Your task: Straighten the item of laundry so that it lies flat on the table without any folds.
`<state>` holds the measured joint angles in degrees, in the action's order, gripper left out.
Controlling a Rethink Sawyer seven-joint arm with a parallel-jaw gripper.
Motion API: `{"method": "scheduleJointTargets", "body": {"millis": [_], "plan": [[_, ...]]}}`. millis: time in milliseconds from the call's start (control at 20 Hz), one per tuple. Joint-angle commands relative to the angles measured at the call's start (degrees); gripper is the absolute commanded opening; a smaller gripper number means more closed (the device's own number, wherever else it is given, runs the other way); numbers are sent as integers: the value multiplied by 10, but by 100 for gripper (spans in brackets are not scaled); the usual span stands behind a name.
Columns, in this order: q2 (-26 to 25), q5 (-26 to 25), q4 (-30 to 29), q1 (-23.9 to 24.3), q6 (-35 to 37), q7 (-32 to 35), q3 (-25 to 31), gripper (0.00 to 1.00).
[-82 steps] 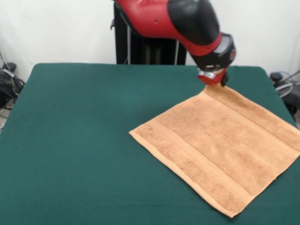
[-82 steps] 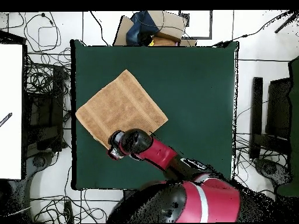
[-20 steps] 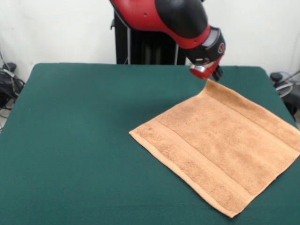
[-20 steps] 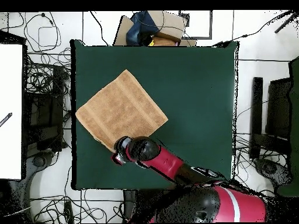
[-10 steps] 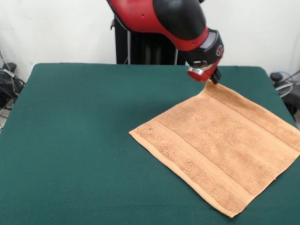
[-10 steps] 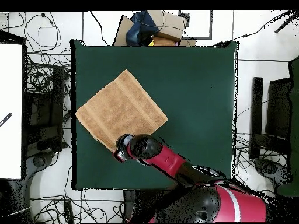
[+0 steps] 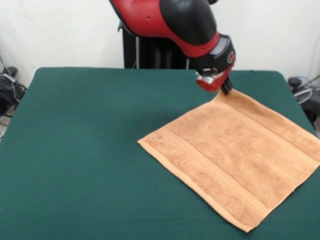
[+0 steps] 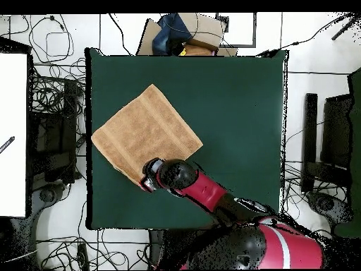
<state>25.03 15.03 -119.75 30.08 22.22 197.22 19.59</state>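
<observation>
The light orange-brown towel [image 7: 235, 150] lies spread out on the dark green table [image 7: 90, 150], turned like a diamond, with border bands along two sides. No fold shows. It lies toward the table's right side in the front view, one corner near the table edge. In the overhead view the towel [image 8: 147, 133] lies at the left of the table [image 8: 233, 106]. My gripper [image 7: 225, 89] is closed on the towel's far corner, holding it a little above the table. In the overhead view the gripper [image 8: 148, 185] is at the towel's lower corner, under the arm's head.
The red and black arm [image 8: 211, 197] reaches across the table from the base. The black pedestal [image 7: 150, 52] stands behind the far edge. Cables [image 8: 49, 92] and boxes [image 8: 180, 35] lie on the floor around the table.
</observation>
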Motion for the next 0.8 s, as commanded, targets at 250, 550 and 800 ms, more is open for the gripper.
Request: {"method": "scheduleJointTargets", "body": {"millis": [250,550,800], "plan": [[-60,-18,76,-8,36,-41,-43,0],[-65,-32,62,-3,26,-49,-41,0],[-74,-37,50,-6,6,-41,-36,0]]}}
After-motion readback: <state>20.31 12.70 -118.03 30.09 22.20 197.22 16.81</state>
